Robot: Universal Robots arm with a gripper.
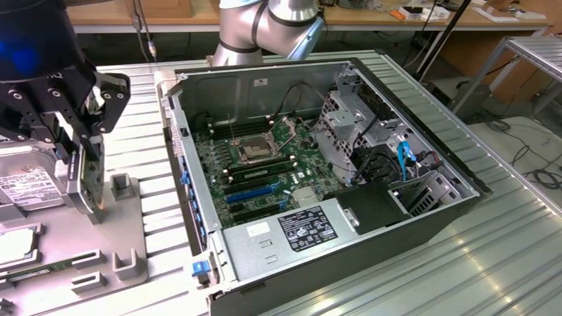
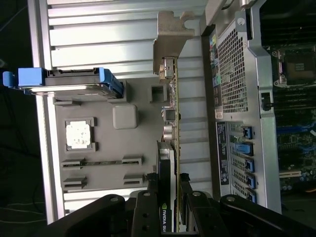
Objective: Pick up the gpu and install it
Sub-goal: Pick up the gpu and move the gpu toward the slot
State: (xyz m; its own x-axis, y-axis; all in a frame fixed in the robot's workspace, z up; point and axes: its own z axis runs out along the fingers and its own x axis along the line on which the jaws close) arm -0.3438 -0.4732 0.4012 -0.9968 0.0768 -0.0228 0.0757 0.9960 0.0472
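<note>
Well, my claw (image 2: 169,190) was clamped on the flat sides of the card (image 2: 173,118), away from its silver bracket (image 2: 168,39); I judged it light, stiff and easy to break.

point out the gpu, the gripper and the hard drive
gpu (image 2: 170,43), wrist view, metal end bracket
gripper (image 2: 168,180), wrist view, midway between its fingertips
hard drive (image 1: 25,187), exterior view, labelled top face
</note>
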